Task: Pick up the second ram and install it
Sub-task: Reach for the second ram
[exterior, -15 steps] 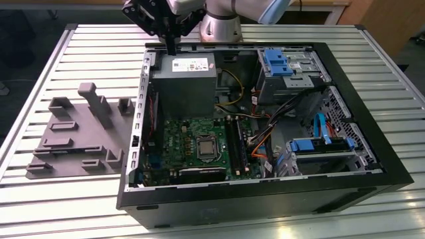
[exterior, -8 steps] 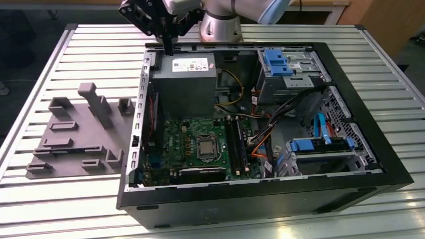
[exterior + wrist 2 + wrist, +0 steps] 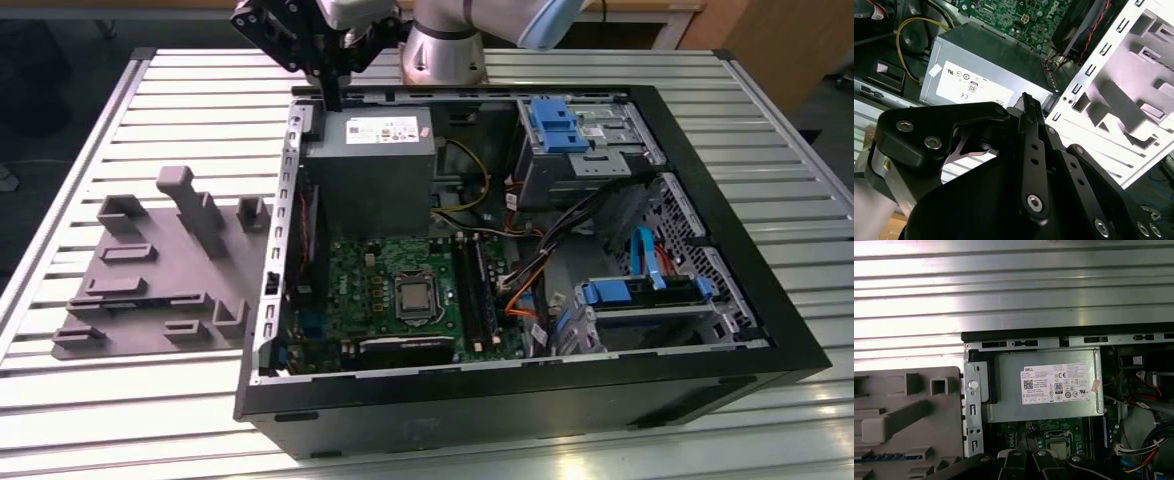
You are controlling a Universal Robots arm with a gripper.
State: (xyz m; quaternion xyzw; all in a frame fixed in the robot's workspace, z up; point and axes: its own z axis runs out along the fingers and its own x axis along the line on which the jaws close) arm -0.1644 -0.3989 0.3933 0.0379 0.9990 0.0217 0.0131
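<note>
Grey PSU [image 3: 370,175] nr claw [image 3: 328,98] | tray [image 3: 140,300] beside PC case [image 3: 534,405] | cables [image 3: 525,287] by mobo [image 3: 358,272]

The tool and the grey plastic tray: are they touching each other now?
Apart. In the exterior view the tool hangs over the far rim of the computer case, while the grey plastic tray lies on the table, well away from it.

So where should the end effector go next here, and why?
Probably sideways toward the exterior view's left, over the grey tray. The end effector hangs shut, apparently empty, above the case at its far edge by the power supply, while what looks like the second ram lies in a tray slot in the first wrist view.
</note>
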